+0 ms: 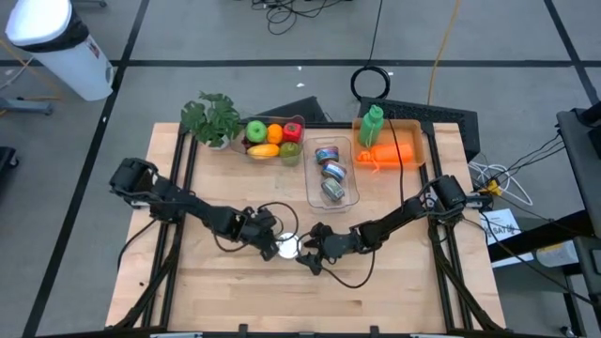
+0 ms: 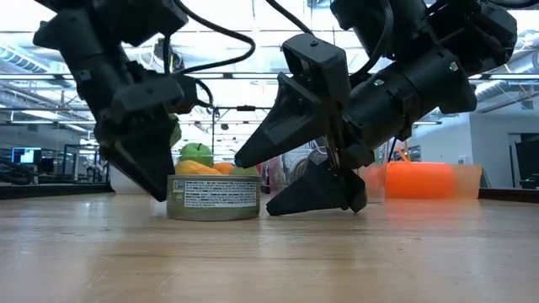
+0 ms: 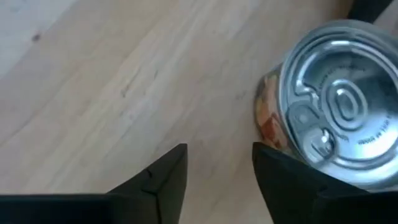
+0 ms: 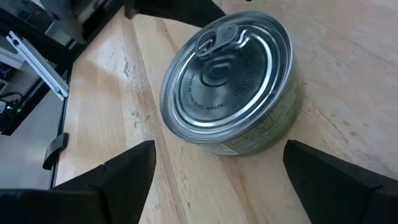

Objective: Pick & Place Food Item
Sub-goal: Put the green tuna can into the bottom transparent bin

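A grey floor point(image 1: 207, 33) crossed by dark lines surrounds the wooden table point(image 1: 235, 291), with a white bin point(image 1: 61, 47) at upper left and loose cables point(image 1: 300, 11) at top. Ceiling lights point(image 2: 253, 38) brighten the open room beyond.

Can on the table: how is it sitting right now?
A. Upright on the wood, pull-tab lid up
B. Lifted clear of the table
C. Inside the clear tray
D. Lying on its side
A: the can stands flat on the table, lid up.
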Action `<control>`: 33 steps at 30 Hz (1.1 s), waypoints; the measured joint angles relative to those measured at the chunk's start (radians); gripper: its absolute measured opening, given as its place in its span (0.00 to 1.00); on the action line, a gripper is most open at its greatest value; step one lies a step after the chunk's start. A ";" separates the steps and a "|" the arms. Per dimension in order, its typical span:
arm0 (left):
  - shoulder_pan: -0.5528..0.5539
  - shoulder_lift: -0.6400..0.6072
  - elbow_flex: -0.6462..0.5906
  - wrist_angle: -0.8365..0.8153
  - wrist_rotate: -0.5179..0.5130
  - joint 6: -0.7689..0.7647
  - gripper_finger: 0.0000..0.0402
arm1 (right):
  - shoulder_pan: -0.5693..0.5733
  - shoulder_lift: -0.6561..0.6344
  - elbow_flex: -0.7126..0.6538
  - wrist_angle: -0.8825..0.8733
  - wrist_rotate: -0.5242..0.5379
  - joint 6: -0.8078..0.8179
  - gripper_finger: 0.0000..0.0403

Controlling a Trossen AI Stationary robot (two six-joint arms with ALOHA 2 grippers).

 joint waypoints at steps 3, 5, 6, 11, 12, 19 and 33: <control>0.012 -0.003 0.001 0.006 0.033 -0.001 0.52 | 0.000 0.000 0.000 0.000 0.000 0.000 0.84; 0.014 -0.014 0.000 0.000 0.046 0.000 0.53 | 0.000 0.000 0.000 0.000 0.004 -0.001 0.84; 0.014 -0.021 0.000 0.004 0.047 0.004 0.53 | 0.000 0.000 0.000 -0.001 0.012 -0.001 0.84; 0.008 -0.054 0.004 0.006 0.054 0.008 0.53 | 0.001 0.000 0.000 -0.002 0.020 -0.004 0.84; 0.006 -0.059 0.004 0.006 0.054 0.008 0.53 | 0.001 0.000 0.000 -0.002 0.020 -0.005 0.84; -0.008 -0.063 0.004 0.072 0.042 0.005 0.53 | 0.001 0.000 0.000 -0.002 0.020 -0.007 0.84; -0.008 -0.055 0.004 0.035 0.005 -0.025 0.53 | 0.001 0.000 0.001 -0.001 0.021 -0.008 0.84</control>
